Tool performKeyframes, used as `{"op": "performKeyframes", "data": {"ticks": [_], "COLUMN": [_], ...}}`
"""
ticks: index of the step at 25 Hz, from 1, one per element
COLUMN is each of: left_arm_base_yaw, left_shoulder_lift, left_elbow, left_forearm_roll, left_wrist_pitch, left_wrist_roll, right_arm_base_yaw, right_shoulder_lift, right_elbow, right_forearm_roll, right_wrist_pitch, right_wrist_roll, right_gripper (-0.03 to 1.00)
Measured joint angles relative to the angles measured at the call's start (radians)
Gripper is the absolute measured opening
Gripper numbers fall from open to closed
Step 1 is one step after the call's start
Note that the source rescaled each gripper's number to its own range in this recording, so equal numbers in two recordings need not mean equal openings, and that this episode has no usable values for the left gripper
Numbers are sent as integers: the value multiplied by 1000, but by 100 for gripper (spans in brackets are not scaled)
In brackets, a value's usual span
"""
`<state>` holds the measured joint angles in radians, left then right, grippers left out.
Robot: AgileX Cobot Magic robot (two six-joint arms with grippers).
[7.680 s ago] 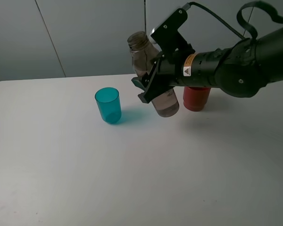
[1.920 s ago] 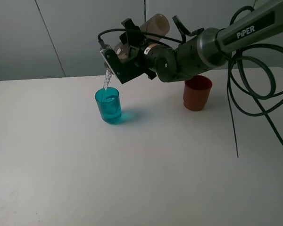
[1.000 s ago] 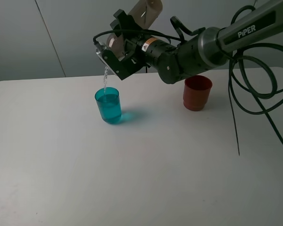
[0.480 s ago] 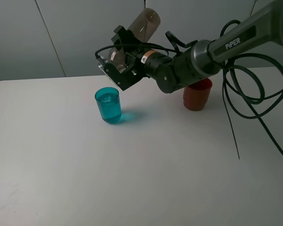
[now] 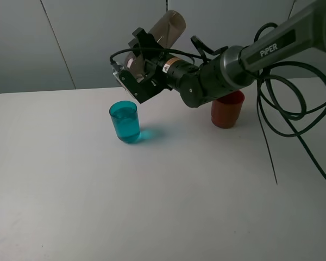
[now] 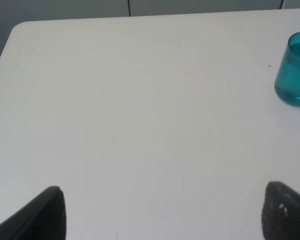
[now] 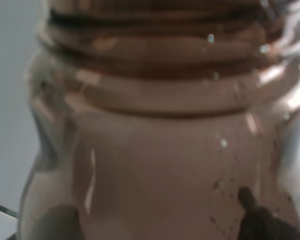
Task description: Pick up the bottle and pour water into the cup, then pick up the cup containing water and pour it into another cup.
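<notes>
my right gripper (image 5: 143, 82) clamps the tilted bottle (image 5: 167, 26) over the water-filled teal cup (image 5: 125, 123); my left gripper (image 6: 165, 216) is spread; the pour into the red cup (image 5: 227, 112) remains.

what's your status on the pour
Grippers: right gripper shut on bottle, tilted neck-down over teal cup; left gripper open, empty. Water in cup, no stream visible. Nothing in the way; red cup stands apart.

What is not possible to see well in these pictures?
- Exterior high: the right hand covers the bottle mouth; the arm hides part of the red cup.
- Left wrist: the frame edge cuts the teal cup and most of the left hand.
- Right wrist: the bottle, blurred, fills the view.
</notes>
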<state>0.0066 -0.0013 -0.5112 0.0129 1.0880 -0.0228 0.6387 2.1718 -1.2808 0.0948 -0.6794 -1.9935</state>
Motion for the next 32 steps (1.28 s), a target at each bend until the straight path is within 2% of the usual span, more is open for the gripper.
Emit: {"op": "performKeyframes", "data": {"ticks": [3,6,10,12,13,16,18,20,22,32], "left_arm_base_yaw": [0,0,0,0,0,0,0,0,0,0], "left_shoulder_lift": [0,0,0,0,0,0,0,0,0,0], "left_elbow": [0,0,0,0,0,0,0,0,0,0], "left_forearm_roll": [0,0,0,0,0,0,0,0,0,0], "left_wrist_pitch": [0,0,0,0,0,0,0,0,0,0], "left_wrist_roll": [0,0,0,0,0,5,6,6,6,6], "right_arm_base_yaw": [0,-2,-38,-61,-71,-102,-111,-114,-114,-122], "right_shoulder_lift": [-79,-174,-265,-293,-304,-327,-351,-374,-395,-435], "right_elbow": [0,0,0,0,0,11,46,96,163,512], "right_forearm_roll": [6,-21,-139,-218,-250,-331,-349,-353,-361,-345], "right_wrist_pitch": [101,279,505,588,616,628,601,564,531,279], "right_wrist_roll": [201,490,1038,1338,1486,1834,1974,2052,2084,2115], "right_gripper": [0,0,0,0,0,0,0,0,0,0]}}
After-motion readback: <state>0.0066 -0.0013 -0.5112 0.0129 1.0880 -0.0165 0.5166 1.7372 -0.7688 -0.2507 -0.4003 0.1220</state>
